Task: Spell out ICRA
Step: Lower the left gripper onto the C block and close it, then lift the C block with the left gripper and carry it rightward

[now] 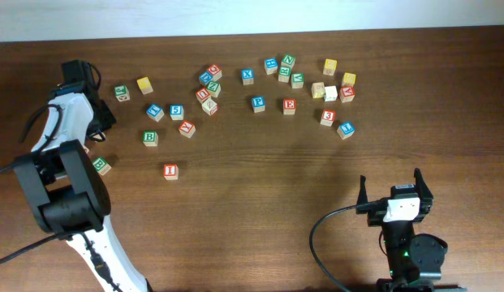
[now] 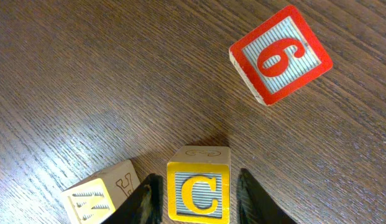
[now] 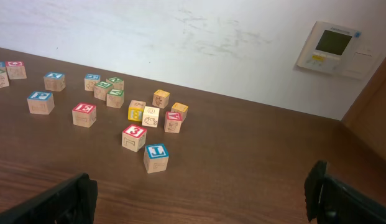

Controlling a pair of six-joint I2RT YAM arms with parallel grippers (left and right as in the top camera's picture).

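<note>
- The left tool (image 2: 199, 177) is straddling the yellow-faced C block (image 2: 197, 194) on the table (image 2: 87, 74). One dark finger is standing at each side of the cube, with a thin sliver of wood grain showing between finger and block. The jaws are parted and gripping nothing yet.
- The block is sitting squarely in the gap, its printed C facing the wrist camera and its two flat sides facing the fingers. As a cube it has no long axis to speak of, so it is looking well lined up for a straight pinch.
- A yellow-lettered neighbour block (image 2: 102, 196) is lying tilted just outside the finger toward the picture's left, near enough that a squeeze may nudge it. A red 6 block (image 2: 281, 55) is sitting well apart, beyond the fingertips.
- From overhead the C block cannot be made out, apparently lying hidden under the left arm at the table's left end. The red-printed I block (image 1: 170, 171) is standing alone nearby, toward the front.
- The right tool (image 1: 391, 188) is waiting at the opposite end with its fingers spread wide and empty. It is well apart from the C block, so the left arm is plainly the nearer one for this pick.
</note>
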